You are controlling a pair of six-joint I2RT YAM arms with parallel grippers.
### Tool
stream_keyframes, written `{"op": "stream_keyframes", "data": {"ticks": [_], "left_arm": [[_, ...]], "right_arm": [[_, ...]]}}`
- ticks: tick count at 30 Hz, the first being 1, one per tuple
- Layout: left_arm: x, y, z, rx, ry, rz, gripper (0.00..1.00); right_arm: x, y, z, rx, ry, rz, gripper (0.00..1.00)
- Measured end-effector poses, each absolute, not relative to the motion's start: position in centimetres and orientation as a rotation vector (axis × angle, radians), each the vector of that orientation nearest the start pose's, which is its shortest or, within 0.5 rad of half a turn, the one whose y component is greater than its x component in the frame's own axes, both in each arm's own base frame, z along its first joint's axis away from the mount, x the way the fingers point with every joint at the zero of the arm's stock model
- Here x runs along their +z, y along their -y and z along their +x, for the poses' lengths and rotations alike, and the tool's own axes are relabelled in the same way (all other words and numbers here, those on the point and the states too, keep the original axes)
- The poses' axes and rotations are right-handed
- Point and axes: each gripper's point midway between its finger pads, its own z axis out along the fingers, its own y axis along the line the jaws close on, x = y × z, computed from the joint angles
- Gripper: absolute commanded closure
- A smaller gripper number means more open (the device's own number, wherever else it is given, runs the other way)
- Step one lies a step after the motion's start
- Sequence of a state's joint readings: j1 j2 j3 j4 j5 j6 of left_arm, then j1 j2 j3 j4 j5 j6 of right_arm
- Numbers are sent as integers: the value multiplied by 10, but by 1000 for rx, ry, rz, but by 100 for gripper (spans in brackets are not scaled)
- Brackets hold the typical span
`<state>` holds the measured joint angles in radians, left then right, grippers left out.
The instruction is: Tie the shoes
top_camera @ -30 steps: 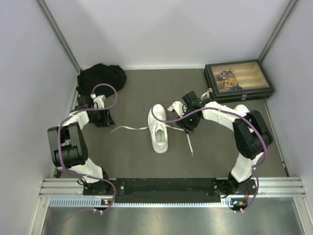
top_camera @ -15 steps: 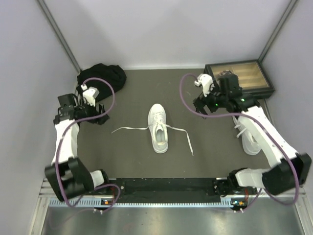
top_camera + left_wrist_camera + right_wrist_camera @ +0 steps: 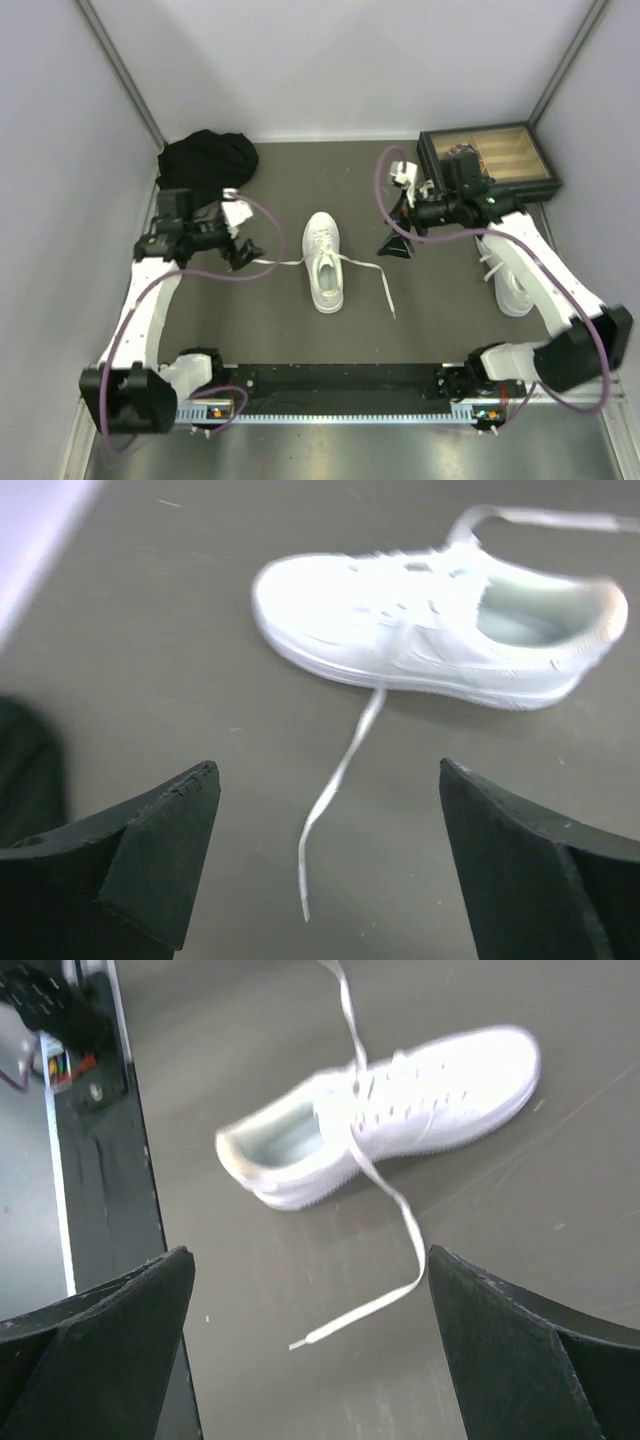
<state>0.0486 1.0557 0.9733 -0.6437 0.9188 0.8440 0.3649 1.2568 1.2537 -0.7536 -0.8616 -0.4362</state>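
Both wrist cameras give me the sneaker (image 3: 430,630) smeared with blur. Overhead, a second sneaker (image 3: 508,298) lies partly hidden under my right arm (image 3: 565,295), its lacing too small to tell.

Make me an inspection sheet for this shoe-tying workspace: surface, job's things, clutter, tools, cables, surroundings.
Surface: dark grey mat, flat.
Job's things: centre sneaker untied, laces trailing left and right; second sneaker on the right side.
Clutter: black cloth bundle far left; dark box with wooden tray far right.
Tools: left tool and right tool open, empty, flanking the centre sneaker.
Cables: purple cables looping off both arms.
Surroundings: pale walls on three sides; metal rail at near edge.
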Motion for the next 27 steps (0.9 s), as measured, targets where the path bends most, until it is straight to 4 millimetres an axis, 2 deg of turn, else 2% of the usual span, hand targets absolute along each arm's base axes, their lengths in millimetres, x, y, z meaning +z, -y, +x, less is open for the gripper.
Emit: {"op": "stream_keyframes", "data": {"ticks": [2, 3, 5, 6, 10, 14, 19, 27], "left_arm": [[200, 122, 282, -533, -1676, 1271, 18], [184, 128, 283, -548, -1689, 1328, 27], [158, 134, 286, -562, -1711, 1420, 36], [147, 134, 288, -564, -1723, 1451, 43], [102, 135, 293, -560, -1756, 1603, 55], [64, 134, 301, -589, -1791, 1713, 60], [45, 135, 320, -580, -1783, 1788, 61], [30, 159, 310, -627, -1745, 1891, 62]], "right_arm": [[227, -223, 250, 969, -1902, -1259, 1], [214, -220, 251, 965, -1955, -1266, 1], [195, -213, 248, 937, -2021, -1280, 1], [189, -209, 246, 920, -2043, -1286, 1], [172, -198, 246, 837, -2098, -1300, 1], [159, -190, 245, 793, -2155, -1292, 1], [150, -184, 247, 772, -2207, -1256, 1], [141, -177, 252, 757, -2269, -1210, 1]]}}
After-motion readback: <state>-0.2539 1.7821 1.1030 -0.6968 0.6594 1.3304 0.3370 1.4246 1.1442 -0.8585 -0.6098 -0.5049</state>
